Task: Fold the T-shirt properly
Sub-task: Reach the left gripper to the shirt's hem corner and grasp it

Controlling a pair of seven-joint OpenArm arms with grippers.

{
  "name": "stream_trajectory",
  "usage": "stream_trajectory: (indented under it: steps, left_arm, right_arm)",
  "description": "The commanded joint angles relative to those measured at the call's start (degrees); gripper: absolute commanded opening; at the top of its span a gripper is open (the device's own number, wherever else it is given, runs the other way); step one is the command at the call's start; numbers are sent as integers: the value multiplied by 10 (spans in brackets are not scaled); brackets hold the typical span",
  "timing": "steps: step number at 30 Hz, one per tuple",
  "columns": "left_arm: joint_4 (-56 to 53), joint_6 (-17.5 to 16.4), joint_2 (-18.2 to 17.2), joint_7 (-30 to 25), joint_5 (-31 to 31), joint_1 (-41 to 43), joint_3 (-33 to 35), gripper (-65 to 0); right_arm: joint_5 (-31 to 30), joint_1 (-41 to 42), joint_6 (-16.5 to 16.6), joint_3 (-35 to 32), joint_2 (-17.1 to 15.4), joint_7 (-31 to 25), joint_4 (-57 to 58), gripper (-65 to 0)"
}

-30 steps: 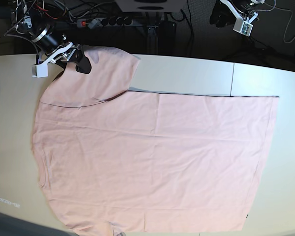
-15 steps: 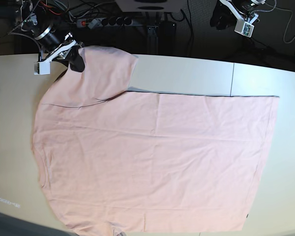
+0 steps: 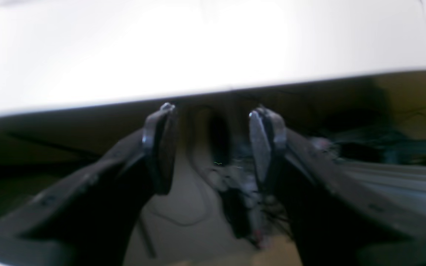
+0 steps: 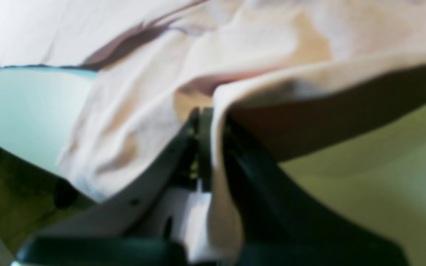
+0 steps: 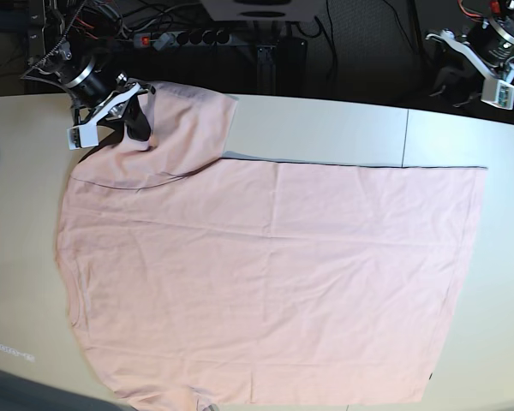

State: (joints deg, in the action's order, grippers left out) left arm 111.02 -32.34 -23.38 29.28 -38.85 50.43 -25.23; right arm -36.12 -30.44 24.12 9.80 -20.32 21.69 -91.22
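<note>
The pale pink T-shirt (image 5: 265, 274) lies spread flat on the table (image 5: 325, 120), plain side up, with its neck end toward the left of the base view. My right gripper (image 5: 135, 120) is at the table's far left corner, shut on the edge of the far sleeve. The right wrist view shows the pink cloth (image 4: 272, 55) pinched between the dark fingers (image 4: 242, 162). My left gripper (image 5: 450, 81) hangs off the table's far right edge. In the left wrist view it (image 3: 213, 147) is open and empty, away from the shirt.
A power strip (image 5: 180, 37) and loose cables lie behind the table's far edge. A seam (image 5: 405, 137) crosses the tabletop at the right. The shirt's near hem runs close to the table's front edge (image 5: 34, 381).
My right gripper has shifted slightly and shut on the sleeve, which now lies a little lower and flatter. My left arm has swung to the right, behind the table's far right edge.
</note>
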Motion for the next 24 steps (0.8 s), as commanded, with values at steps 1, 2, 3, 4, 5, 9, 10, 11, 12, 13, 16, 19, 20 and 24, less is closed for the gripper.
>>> stream_trajectory:
  steps: [1, 2, 3, 4, 5, 9, 10, 11, 12, 13, 16, 19, 20, 24]
  left_arm:
    - [4, -9, -17, -11, -12, -4, -10, -305]
    - [-3, -9, -27, -11, -12, -13, -15, -305]
    - [-13, -9, -38, -11, -12, -23, -16, -305]
    - [-26, -8, -47, -11, -12, -35, -16, -305]
    - [-44, -1, -54, -11, -12, -48, -16, -305]
    - [-144, 4, -73, -11, -25, -122, -16, -305]
    - [-171, 4, -77, -9, -28, -143, -16, -305]
    - [-197, 4, -81, -7, -31, -163, -14, -305]
    - [-222, 4, -86, -4, -34, -183, -13, -305]
    - [-245, 4, -91, 1, -40, -201, -13, -305]
    - [-304, 3, -109, 21, -66, -245, -8, -305]
    - [-351, 1, -131, 33, -79, -283, 7, -305]
    - [-366, -2, -139, 37, -84, -295, 15, -305]
    - [-421, -7, -162, 58, -91, -346, 54, -305]
  right_arm:
    - [14, -4, 21, 1, -5, 19, -2, -650]
    - [14, -4, 21, 1, -5, 19, -2, -650]
    - [14, -4, 21, 1, -5, 19, -2, -650]
    - [14, -4, 21, 1, -5, 19, -2, -650]
    - [14, -4, 21, 1, -5, 19, -2, -650]
    - [14, -4, 21, 1, -5, 19, -2, -650]
    - [14, -4, 21, 1, -5, 19, -2, -650]
    - [14, -4, 21, 1, -5, 19, -2, -650]
    - [15, -4, 21, 1, -5, 21, -2, -650]
    - [15, -4, 21, 1, -5, 21, -2, -650]
    - [14, -6, 21, 1, -5, 22, -2, -650]
    - [14, -5, 21, 1, -5, 23, -2, -650]
    - [14, -5, 21, 1, -5, 23, -2, -650]
    - [14, -6, 21, 1, -5, 23, -2, -650]
